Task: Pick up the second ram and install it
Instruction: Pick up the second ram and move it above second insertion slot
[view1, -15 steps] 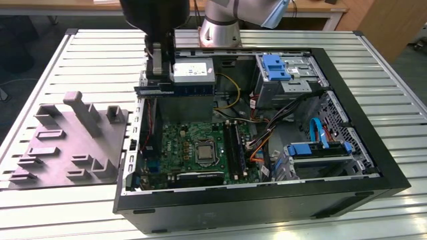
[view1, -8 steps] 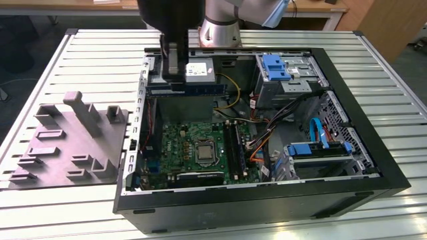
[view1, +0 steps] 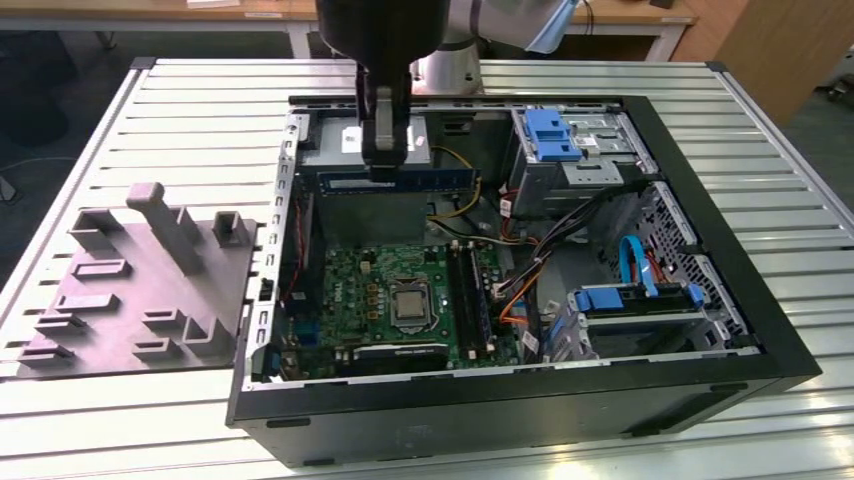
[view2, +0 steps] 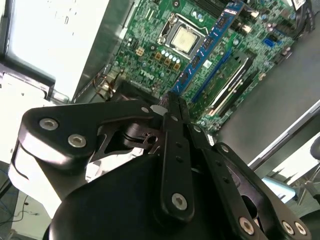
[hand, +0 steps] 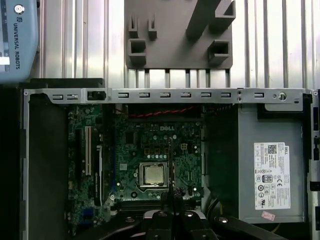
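Holding memory stick (view2: 210, 45), clamped narrow between fingers (view2: 174, 120), well above motherboard (view2: 145, 55). Carry step judged in hand; not yet seated. Calls for lining up over slots (view2: 232, 80) below fingers.

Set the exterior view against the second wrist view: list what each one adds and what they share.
Exterior view: the grey fixture plate beside the open case, and the blue drive brackets. Second wrist view: the gripper with its black linkage up close, shut near the middle of the second ram. Both: the gripper, the second ram and the processor on the motherboard.
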